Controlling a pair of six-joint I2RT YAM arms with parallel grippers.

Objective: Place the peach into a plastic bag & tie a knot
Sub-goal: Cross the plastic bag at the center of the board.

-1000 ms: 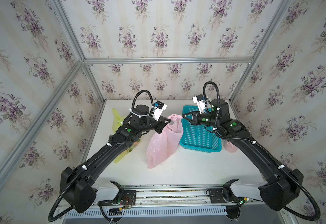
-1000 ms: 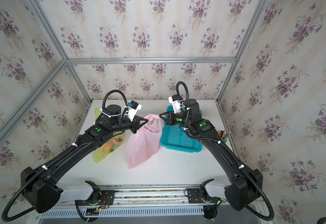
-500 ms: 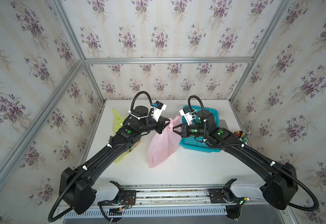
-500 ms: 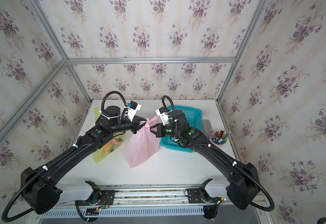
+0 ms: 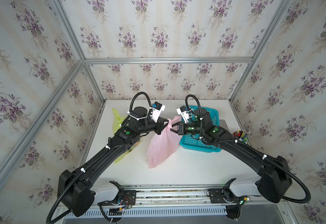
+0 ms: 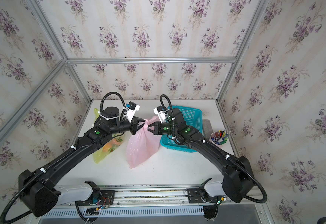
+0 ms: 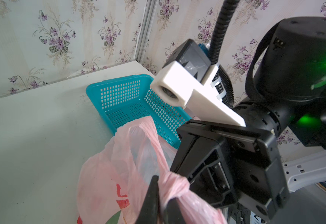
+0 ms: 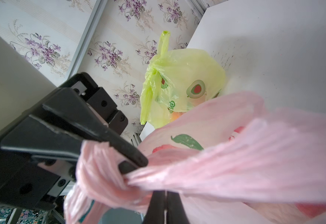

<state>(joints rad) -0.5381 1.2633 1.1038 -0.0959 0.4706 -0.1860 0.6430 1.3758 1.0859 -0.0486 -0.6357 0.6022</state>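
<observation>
A pink plastic bag (image 5: 162, 147) (image 6: 141, 147) hangs over the table's middle, its base resting on the surface. Its top is twisted into a knot (image 7: 174, 182) (image 8: 92, 170). My left gripper (image 5: 165, 126) (image 6: 142, 123) (image 7: 162, 203) is shut on a strand of the bag right at the knot. My right gripper (image 5: 173, 127) (image 6: 149, 127) (image 8: 165, 205) faces it almost tip to tip, shut on the bag's gathered film. The peach does not show plainly; only reddish patches (image 8: 309, 211) show through the pink film.
A teal basket (image 5: 199, 149) (image 6: 177, 148) (image 7: 119, 97) sits under the right arm. A knotted yellow-green bag with fruit (image 5: 117, 124) (image 6: 108, 147) (image 8: 183, 83) lies under the left arm. A pen cup (image 6: 219, 137) and a grey block (image 6: 206, 125) stand at the right edge.
My right gripper has swung left from above the basket and come down to the bag's top, close to the left gripper. The left gripper has kept its hold.
</observation>
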